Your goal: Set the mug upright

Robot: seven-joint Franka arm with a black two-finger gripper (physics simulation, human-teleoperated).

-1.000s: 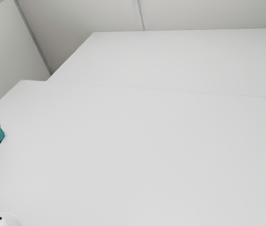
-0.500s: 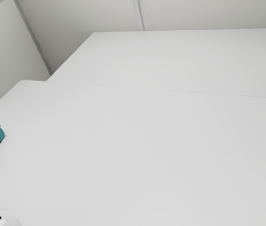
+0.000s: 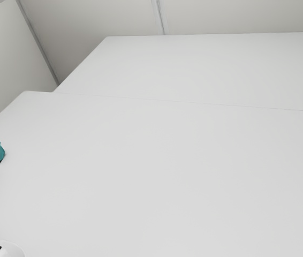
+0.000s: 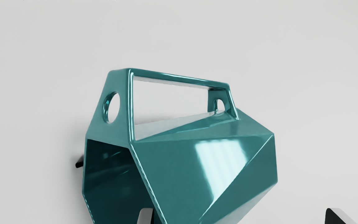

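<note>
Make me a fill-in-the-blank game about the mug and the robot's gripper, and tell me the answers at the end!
1. The mug is not upright; it is lying on its ____.
2. The gripper is not shut; it is ____.
3. In the exterior view, the mug is at that view's ____ edge, not its right edge.

Missing words: side; open; left.
</note>
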